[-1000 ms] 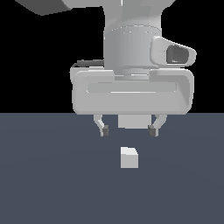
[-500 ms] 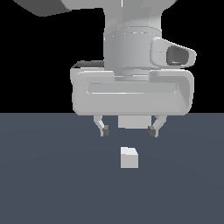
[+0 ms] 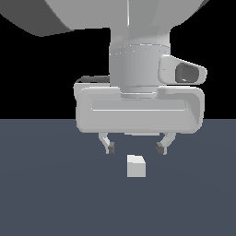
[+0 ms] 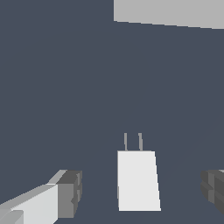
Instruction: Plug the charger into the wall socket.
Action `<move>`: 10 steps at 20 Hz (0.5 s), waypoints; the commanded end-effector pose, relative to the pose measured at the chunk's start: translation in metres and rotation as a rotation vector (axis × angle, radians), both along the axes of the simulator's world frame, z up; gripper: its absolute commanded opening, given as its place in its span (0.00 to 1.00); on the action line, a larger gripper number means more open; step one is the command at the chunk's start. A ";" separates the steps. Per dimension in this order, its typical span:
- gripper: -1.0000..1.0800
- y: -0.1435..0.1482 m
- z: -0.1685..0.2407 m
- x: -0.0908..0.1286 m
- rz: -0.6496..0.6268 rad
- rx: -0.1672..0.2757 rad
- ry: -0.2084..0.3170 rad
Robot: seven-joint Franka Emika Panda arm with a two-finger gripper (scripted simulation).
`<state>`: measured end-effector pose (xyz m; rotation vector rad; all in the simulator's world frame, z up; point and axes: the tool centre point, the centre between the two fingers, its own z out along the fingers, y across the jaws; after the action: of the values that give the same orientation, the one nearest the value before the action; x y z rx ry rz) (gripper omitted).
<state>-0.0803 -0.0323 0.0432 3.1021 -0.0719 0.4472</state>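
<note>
The charger (image 3: 136,166) is a small off-white block lying on the dark grey floor, below and in front of my gripper (image 3: 135,148). The gripper is open and empty; its two dark fingertips (image 3: 109,149) hang above the floor, one on each side of the charger's line. In the wrist view the charger (image 4: 137,180) lies between the fingertips (image 4: 70,194), and two thin prongs stick out of its far end. A flat light-grey panel (image 4: 168,12), probably the wall socket, shows in part at the far edge of the wrist view. No dots are visible on it.
The dark grey floor (image 3: 46,184) stretches all around the charger. The arm's large white body (image 3: 138,110) fills the upper half of the exterior view and hides what is behind it.
</note>
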 end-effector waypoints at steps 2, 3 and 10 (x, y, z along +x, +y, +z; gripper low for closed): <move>0.96 0.000 -0.016 -0.001 0.000 0.000 0.001; 0.96 0.000 -0.020 -0.001 0.000 0.000 0.001; 0.96 0.000 -0.031 0.000 0.000 0.000 0.001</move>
<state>-0.0809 -0.0322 0.0130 3.1029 -0.0718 0.4433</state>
